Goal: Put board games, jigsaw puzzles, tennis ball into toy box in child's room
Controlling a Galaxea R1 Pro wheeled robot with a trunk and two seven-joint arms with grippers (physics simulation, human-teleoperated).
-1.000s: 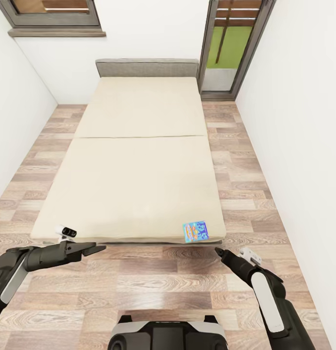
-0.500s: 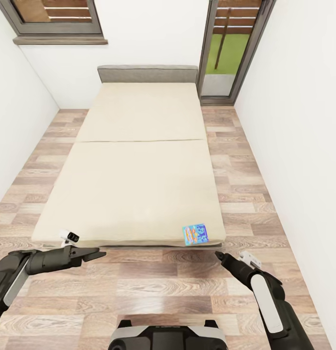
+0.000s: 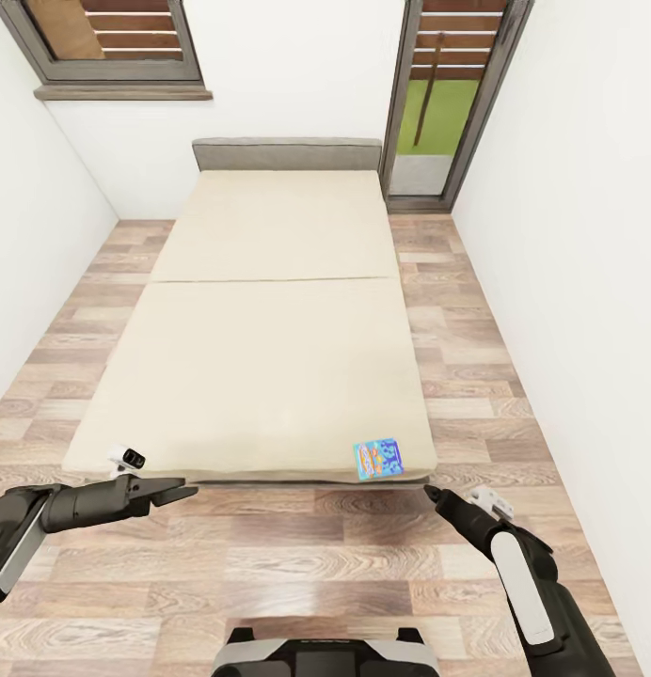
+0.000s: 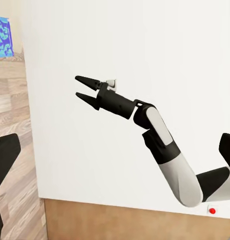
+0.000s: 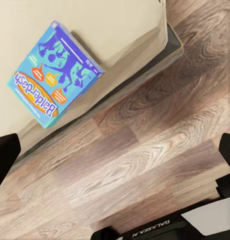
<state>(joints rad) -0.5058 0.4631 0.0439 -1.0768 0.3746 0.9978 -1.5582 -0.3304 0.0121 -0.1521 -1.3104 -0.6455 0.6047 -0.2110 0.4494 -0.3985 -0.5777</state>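
Observation:
One board game (image 3: 378,459), a blue box with orange lettering, lies flat on the near right corner of the beige bed (image 3: 269,329). The right wrist view looks down on this box (image 5: 52,75) at the mattress edge. My right gripper (image 3: 431,492) hovers over the floor just short of the bed's foot, a little right of the box. It is open and empty; the left wrist view shows its two fingers apart (image 4: 77,86). My left gripper (image 3: 182,489) hangs open and empty above the floor near the bed's left foot corner.
White walls close in on both sides of the bed. Strips of wooden floor (image 3: 457,376) run along each side and across the foot. A window (image 3: 114,42) and a glass door (image 3: 438,103) are on the far wall. My base (image 3: 325,653) is at the bottom.
The whole picture has slid down a little, so the camera has moved; more of the window shows. Both arms hold about the same pose, and the board game has not moved on the bed.

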